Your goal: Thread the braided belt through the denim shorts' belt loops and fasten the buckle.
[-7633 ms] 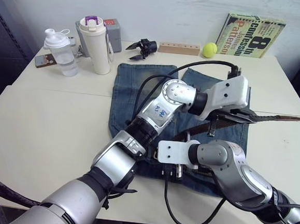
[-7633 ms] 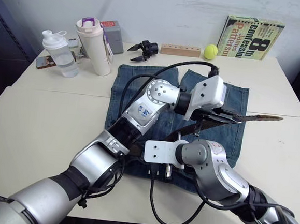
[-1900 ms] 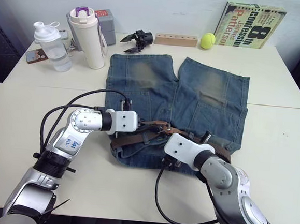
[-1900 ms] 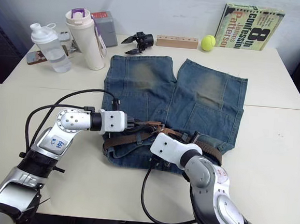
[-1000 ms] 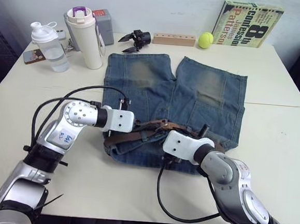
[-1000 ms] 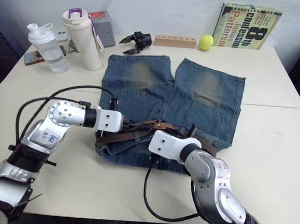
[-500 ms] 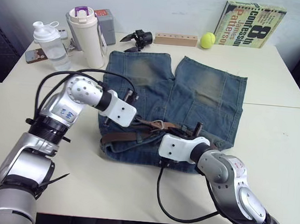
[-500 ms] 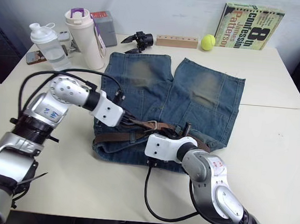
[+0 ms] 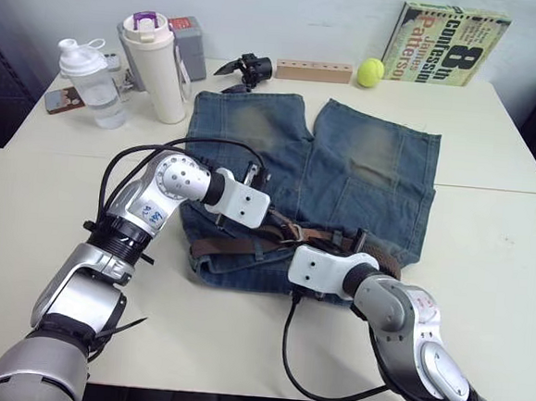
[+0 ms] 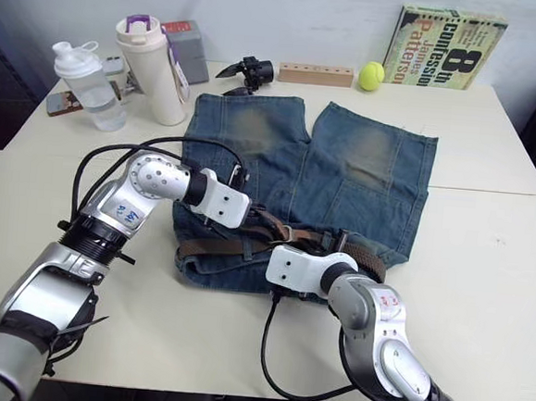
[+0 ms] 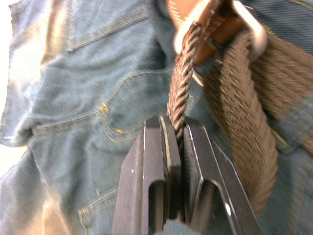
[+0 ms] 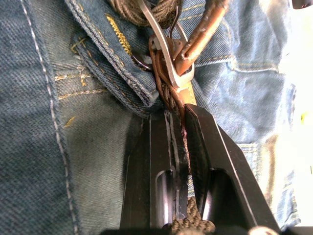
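1. Right now the denim shorts (image 9: 345, 169) lie flat on the white table (image 9: 483, 301), legs pointing toward twelve o'clock, waistband nearest the robot.
2. Along that waistband runs the braided belt (image 9: 236, 247), dark brown, reaching to the shorts' three o'clock edge.
3. Over the middle of the waistband, the left gripper (image 11: 177, 129) is clenched on a strand of the belt just short of the buckle (image 11: 247, 24).
4. At about four o'clock from it, the right gripper (image 12: 178, 117) is clamped on the belt too, right beside the metal frame and a belt loop (image 12: 117, 73).
5. Both grippers sit close together there.
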